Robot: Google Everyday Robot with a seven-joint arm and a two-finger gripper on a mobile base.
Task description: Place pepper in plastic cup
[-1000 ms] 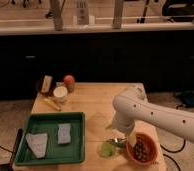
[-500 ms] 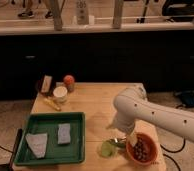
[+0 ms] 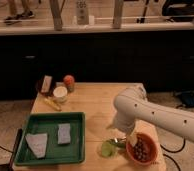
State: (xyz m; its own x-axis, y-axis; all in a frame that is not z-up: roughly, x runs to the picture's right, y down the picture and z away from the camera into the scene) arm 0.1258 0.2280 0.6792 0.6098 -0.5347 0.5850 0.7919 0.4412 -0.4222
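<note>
Nothing has visibly shifted since half a second ago; arm and objects sit as before. Wooden table [image 3: 95, 102], holding all items. Green tray [image 3: 52, 117], near left corner: contains two flat pieces, one blue-grey [image 3: 64, 133] and one paler [image 3: 37, 143], lying side by side and apart. White cup [image 3: 60, 94], upright, far left area behind the tray; its contents cannot be made out. Yellow strip [image 3: 52, 104] lying just in front of the cup. Orange-red rounded item [image 3: 69, 82] just behind the cup; dark item with a tan block [image 3: 45, 85] to its left. Orange bowl [image 3: 141, 148], near right corner: holds a heap of small dark pieces. Pepper [image 3: 109, 148], green, lying on the table just left of the bowl, outside every container and well apart from the cup. Gripper [image 3: 124, 139], at the end of the white arm [image 3: 155, 112], lowered between pepper and bowl; whether it is spread or closed cannot be told.
</note>
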